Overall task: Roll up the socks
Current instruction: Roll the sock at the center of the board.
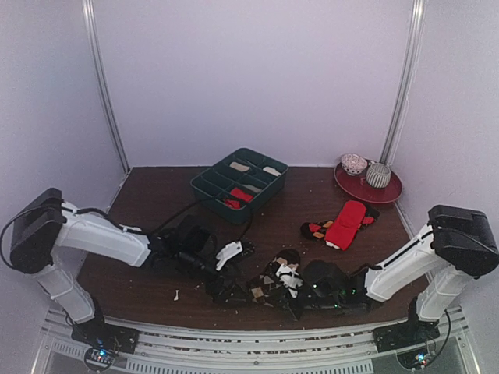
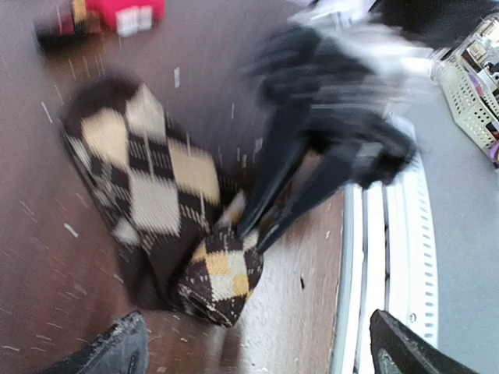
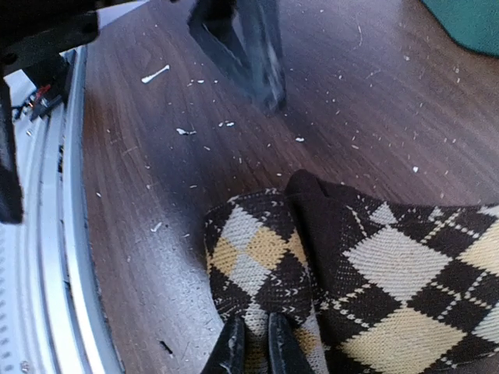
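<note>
Top view: the brown argyle socks [image 1: 274, 282] were pictured bunched on the near side of the teal tray [image 1: 204, 187], while the white-cuffed red socks [image 1: 345, 224] were laid to the tray's right.

Left wrist view: the left gripper [image 2: 257, 331] was held with its fingers wide apart and nothing between them.

Right wrist view: the right gripper [image 3: 256, 347] was clamped on the argyle socks' folded end, with the tray's corner glimpsed beyond.
</note>
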